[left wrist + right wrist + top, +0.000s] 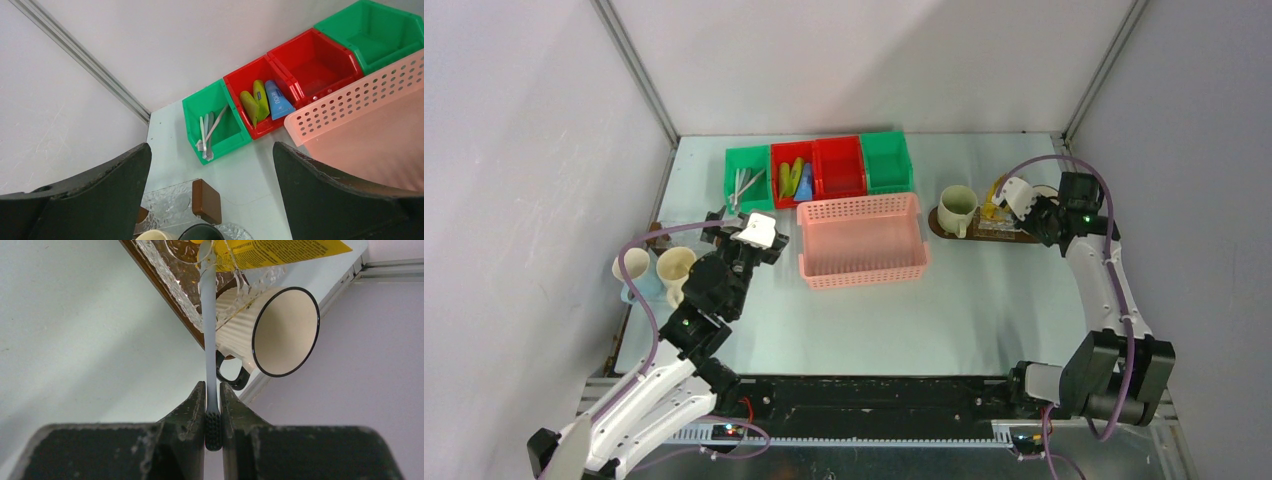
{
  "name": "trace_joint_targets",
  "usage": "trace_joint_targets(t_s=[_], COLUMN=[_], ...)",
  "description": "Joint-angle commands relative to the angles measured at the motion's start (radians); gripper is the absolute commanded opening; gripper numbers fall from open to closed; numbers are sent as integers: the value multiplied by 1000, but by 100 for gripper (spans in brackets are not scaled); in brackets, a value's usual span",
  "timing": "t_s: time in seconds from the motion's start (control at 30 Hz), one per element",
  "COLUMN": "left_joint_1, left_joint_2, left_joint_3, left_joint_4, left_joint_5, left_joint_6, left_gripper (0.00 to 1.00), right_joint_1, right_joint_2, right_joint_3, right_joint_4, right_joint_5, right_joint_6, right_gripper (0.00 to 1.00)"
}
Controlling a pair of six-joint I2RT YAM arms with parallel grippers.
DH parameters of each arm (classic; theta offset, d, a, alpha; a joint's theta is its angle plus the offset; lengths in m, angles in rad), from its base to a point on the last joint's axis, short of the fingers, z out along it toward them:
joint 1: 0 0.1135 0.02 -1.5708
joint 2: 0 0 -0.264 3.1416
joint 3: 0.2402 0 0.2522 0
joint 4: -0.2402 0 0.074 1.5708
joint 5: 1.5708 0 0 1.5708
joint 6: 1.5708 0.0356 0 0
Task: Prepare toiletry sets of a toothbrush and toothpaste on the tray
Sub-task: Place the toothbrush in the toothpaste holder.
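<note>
**Brush pinched by its head, handle aimed at the tray**

My right pincer [212,388] is nipped narrow on the toothbrush [209,340], gripping it at the bristle end. That leaves the long handle free to reach straight ahead of the fingers. I judge this grip is chosen so the handle goes in first. Its far tip meets the clear patterned glass [175,277] on the brown tray [161,290], just ahead of the pincer, where the yellow tube [280,250] already lies. I cannot tell from this angle whether the tip is inside the glass or only against it. A cream mug [287,330] with a dark rim stands on the tray just right of the brush line.

My left pincer [211,152] hangs wide and holds nothing. Ahead of it sit the green bin [220,127] of spare brushes and the red bin [260,105] of tubes, so I read it as parked facing the next pick.
</note>
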Motion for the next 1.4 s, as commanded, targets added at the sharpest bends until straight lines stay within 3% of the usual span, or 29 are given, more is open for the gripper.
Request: trace_joint_targets(t_s=[0.0, 0.57, 0.8, 1.03, 1.17, 1.27, 1.37], left_joint_1=[7, 8, 9, 9, 9, 9, 9], left_joint_2=[-12, -15, -14, -16, -17, -19, -20], left_joint_3=[-12, -17, -17, -17, -17, -16, -15], left_joint_4=[39, 39, 38, 37, 37, 36, 35], left_joint_5=[-7, -2, 1, 3, 4, 5, 7], left_joint_6=[24, 33, 35, 36, 37, 38, 36], left_gripper=[98, 98, 98, 98, 98, 98, 98], right_joint_1=[-9, -8, -3, 5, 13, 19, 24], right_joint_2=[18, 88, 81, 76, 68, 46, 17], right_joint_3=[8, 58, 59, 59, 59, 59, 59], right_joint_4=[44, 59, 62, 63, 61, 65, 67], right_joint_5=[-27, -21, -11, -12, -10, -15, -27], right_joint_6=[-11, -12, -14, -14, -12, -7, 5], right_gripper=[5, 12, 25, 31, 40, 57, 62])
